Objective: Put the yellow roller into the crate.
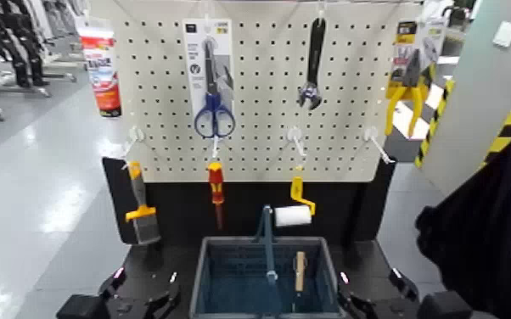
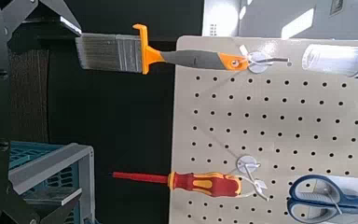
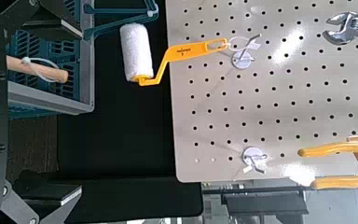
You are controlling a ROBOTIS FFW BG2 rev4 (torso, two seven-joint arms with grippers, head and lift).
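"What are the right gripper's point(image 1: 369, 278) fingers doing?"

"They stand wide apart with nothing between them, low on the right side of the crate point(image 1: 201, 276). The left gripper point(image 1: 146, 282) is parked on the crate's other side, also spread and empty."

"And beyond the fingers, where is the yellow roller point(image 1: 293, 215)?"

"Hanging by its handle from a white hook point(image 1: 297, 143) near the pegboard's point(image 1: 263, 85) bottom edge, its sleeve above the crate's far rim. It is outside the crate."

"Which step is this?"

"I'd judge it the approach, ahead of any grasp. The next move calls for raising the right gripper to the roller, closing on the handle or sleeve, and easing the loop off the hook before lowering it inside."

"Anything awkward?"

"The crate's blue bar handle point(image 1: 268, 242) stands upright just beside the sleeve in the head view, so the roller or the fingers could catch on it. A wooden-handled tool point(image 1: 300, 270) already lies inside; the roller may come to rest against it."

"Describe the roller itself."

"A small paint roller: a fluffy white cylinder, on a bright yellow handle that bends sideways into the sleeve's end. In the head view the sleeve lies roughly level below the handle. It looks light, and I'd expect it to swing if nudged."
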